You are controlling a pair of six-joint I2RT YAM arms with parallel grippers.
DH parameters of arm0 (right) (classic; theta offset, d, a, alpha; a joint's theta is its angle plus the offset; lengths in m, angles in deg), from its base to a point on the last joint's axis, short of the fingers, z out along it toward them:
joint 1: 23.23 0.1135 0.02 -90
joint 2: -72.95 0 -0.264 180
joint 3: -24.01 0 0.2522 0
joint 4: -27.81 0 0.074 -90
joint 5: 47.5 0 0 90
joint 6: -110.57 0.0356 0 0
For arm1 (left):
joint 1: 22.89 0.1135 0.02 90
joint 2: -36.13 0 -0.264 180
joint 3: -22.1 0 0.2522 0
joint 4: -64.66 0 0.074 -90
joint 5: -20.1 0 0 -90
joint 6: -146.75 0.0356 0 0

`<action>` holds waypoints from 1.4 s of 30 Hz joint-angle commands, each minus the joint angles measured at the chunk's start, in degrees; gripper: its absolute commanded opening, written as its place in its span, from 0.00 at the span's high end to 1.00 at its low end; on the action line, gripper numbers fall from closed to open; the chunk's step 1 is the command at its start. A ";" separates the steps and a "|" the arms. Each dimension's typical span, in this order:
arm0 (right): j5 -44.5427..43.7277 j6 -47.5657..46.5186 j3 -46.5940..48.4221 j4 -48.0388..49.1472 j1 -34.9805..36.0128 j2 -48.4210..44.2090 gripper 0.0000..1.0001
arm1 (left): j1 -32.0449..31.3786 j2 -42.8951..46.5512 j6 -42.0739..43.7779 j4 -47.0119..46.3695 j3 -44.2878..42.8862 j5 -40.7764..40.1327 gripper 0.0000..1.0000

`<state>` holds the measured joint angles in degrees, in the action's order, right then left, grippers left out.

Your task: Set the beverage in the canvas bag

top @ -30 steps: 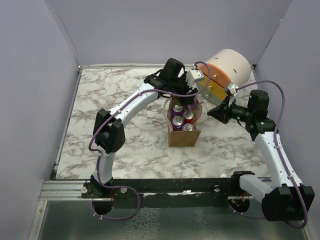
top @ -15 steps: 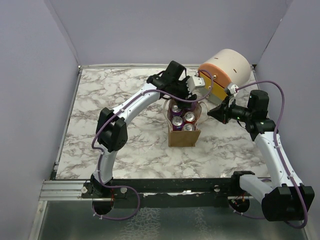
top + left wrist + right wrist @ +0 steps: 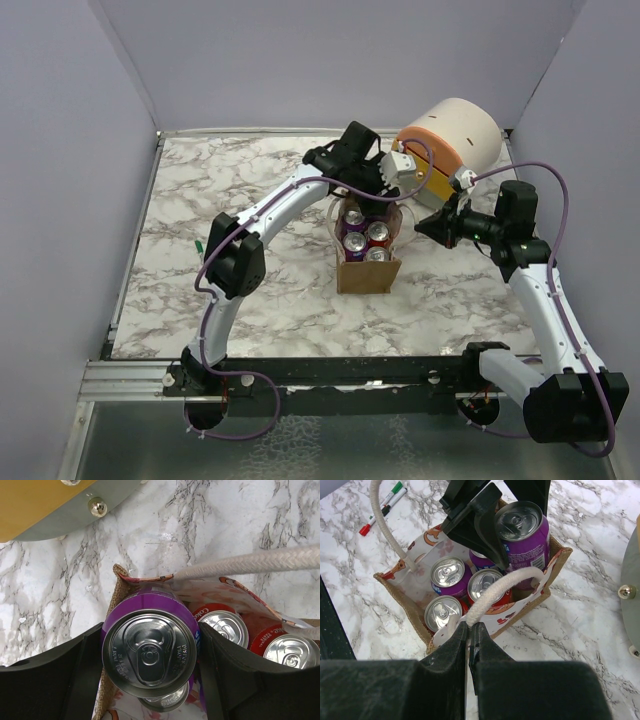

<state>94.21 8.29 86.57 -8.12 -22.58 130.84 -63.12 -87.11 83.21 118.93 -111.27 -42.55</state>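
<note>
Left end effector (image 3: 150, 672) pinches the can (image 3: 520, 522) over the bag's (image 3: 540, 600) corner for lowering; right end effector (image 3: 469, 630) clamps a handle (image 3: 505, 587), likely holding the mouth open.

Light falls soft and even from above; my arms throw only faint, blurred shadows on the marble table (image 3: 160, 250). Between my left fingers (image 3: 45, 680) the purple can (image 3: 149, 652) is sharp, its lid carrying a mild sheen without glare, while the fingers themselves show flat black with no detail. Beyond them the marble is bright and slightly washed out. My right fingers (image 3: 445, 655), pinching the pale handle (image 3: 495, 592), are out of focus. The can lids (image 3: 447, 571) ahead of them are crisp, with small glints.
</note>
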 commanded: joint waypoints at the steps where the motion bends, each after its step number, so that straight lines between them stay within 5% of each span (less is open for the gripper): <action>1: -0.29 -0.03 -0.71 1.57 0.15 -1.26 0.99 | -0.45 -1.83 0.25 -1.22 -3.42 -2.26 0.94; 12: -0.22 -0.03 -0.98 1.75 0.06 -1.22 0.99 | -1.08 -1.91 2.63 0.48 -2.57 -1.64 0.81; 22: -0.11 0.23 -1.09 1.96 0.06 -1.12 0.99 | -1.34 2.66 8.59 0.94 -1.75 2.68 1.00; 33: -0.10 0.32 -1.22 2.05 0.06 -1.22 0.99 | -1.64 3.16 19.42 5.31 -1.51 6.94 1.00; 42: -0.12 0.32 -1.29 1.90 -0.02 -1.66 0.99 | -2.03 -0.34 18.76 5.20 -3.39 2.34 1.00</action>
<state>94.21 8.29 86.13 -7.27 -22.58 130.58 -64.21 -87.75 101.33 124.42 -111.97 -40.54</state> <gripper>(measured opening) 0.033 0.682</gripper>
